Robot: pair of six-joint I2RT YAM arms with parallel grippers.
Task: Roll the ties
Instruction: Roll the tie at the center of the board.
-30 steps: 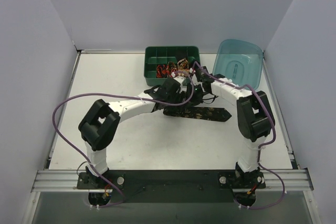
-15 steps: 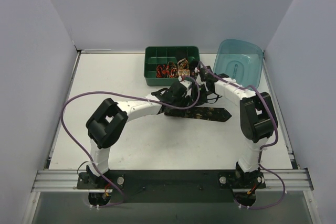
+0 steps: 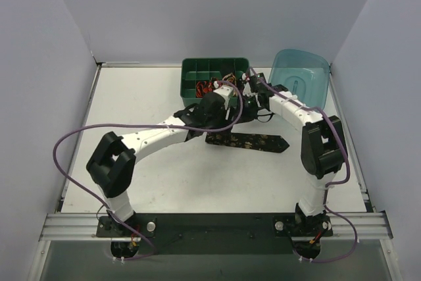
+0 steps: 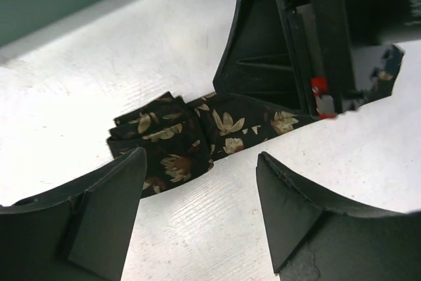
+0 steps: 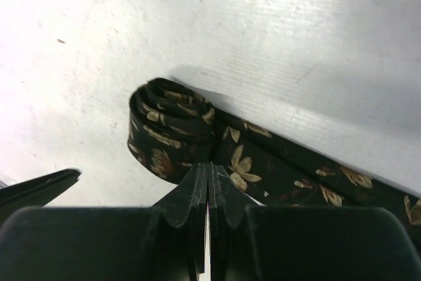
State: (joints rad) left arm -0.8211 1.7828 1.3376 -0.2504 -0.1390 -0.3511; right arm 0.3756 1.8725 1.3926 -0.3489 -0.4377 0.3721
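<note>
Ties counted: one long strip (image 3: 253,142) is laid flat on the table (image 3: 131,116), and a few rolled coils (image 3: 209,87) are packed in the one green tray (image 3: 197,65), though the exact number can't be made out. The strip's rolled-up end (image 5: 170,125) is shown by the wrist views; from above it still shows just below the left gripper. The left gripper (image 4: 200,162) is spread wide, with the roll just ahead of its fingers and nothing gripped. The right gripper (image 5: 208,176) is pinched shut, tips set on the strip right beside the roll. One teal tub (image 3: 302,70) is parked just right of the tray.
</note>
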